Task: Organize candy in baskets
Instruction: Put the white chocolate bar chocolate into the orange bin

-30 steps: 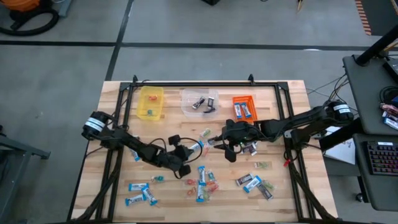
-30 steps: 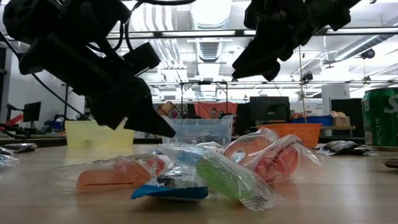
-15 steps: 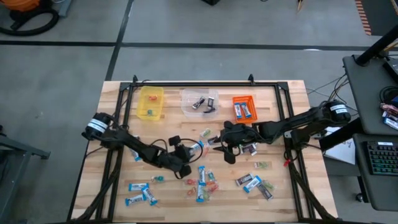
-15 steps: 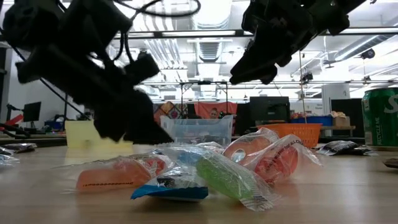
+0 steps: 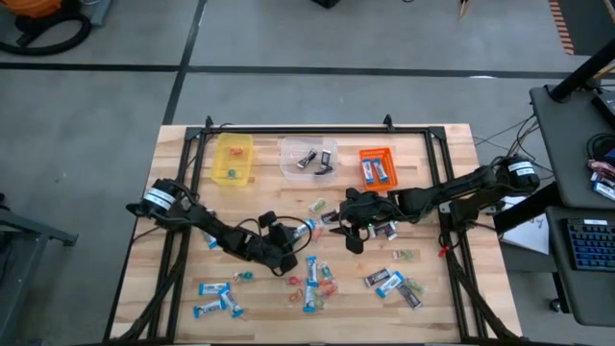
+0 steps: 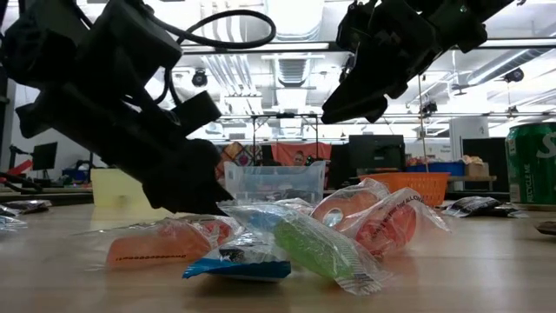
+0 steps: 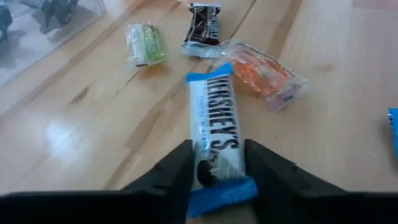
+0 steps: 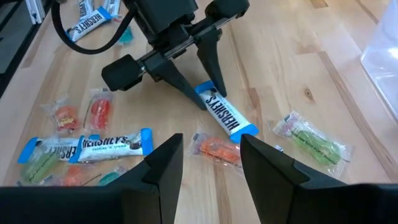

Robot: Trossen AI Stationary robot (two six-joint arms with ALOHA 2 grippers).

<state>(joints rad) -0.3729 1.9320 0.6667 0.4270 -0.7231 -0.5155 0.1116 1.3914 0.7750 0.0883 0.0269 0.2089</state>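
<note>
My left claw (image 7: 217, 165) straddles the blue-and-white bar (image 7: 214, 124) lying on the counter (image 7: 93, 137), fingers apart and not yet clamped; my right claw (image 8: 208, 158) hovers open nearby.

**Colours on the table**

A blue-and-white bar (image 7: 214, 140) is flanked by an orange-filled clear wrapper (image 7: 267, 74), a green piece (image 7: 144, 43) and a dark brown piece (image 7: 203, 28). Yellow (image 5: 233, 159), clear (image 5: 307, 158) and orange baskets (image 5: 378, 167) are seen on pale wood

"HERSHEY'S" on blue-white bar (image 7: 216, 134); same on other bars (image 8: 112, 142).
</note>
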